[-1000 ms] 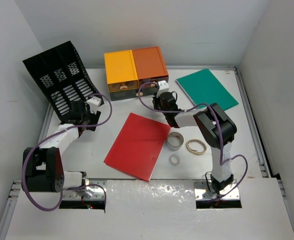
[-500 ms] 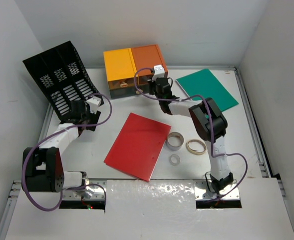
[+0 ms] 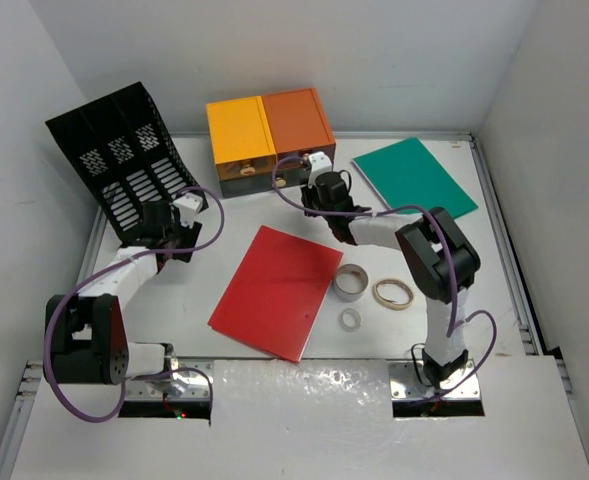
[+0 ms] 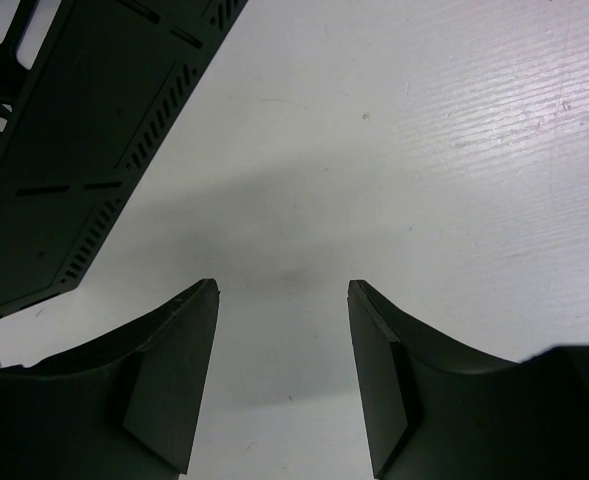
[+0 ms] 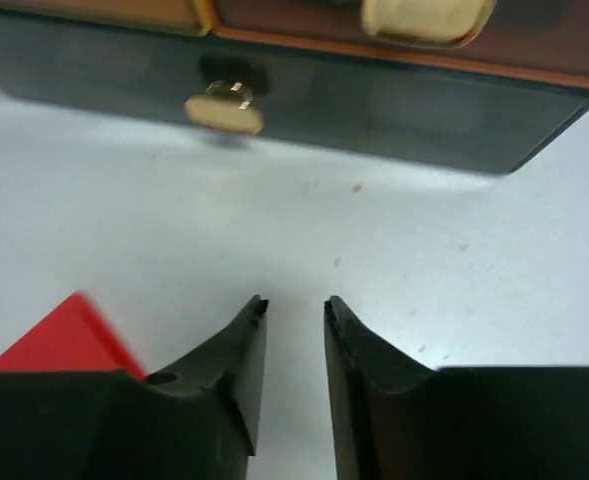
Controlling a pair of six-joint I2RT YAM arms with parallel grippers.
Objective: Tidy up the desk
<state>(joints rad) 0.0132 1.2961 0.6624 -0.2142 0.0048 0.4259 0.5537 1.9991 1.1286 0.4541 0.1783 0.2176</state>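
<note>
The large flat white desk (image 3: 494, 290) is likely rigid, heavy and slick; only its thin metal rim offers a hold. Left gripper (image 4: 282, 300) half-spread, right gripper (image 5: 294, 305) narrowly parted, both empty.

The desk (image 3: 494, 300) carries a black rack (image 3: 124, 165) in its far left corner, with a yellow box (image 3: 239, 135) and an orange box (image 3: 296, 125) at the far edge. A green folder (image 3: 412, 178) lies far right. A red folder (image 3: 274, 290) lies mid-desk, with three tape rolls (image 3: 351, 282) just right of it.

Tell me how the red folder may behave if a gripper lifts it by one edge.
The red folder looks thin and lies flat on the desk, so its edge is probably hard to catch. Held at one edge, it would likely sag. Pushed, it may slide.
</note>
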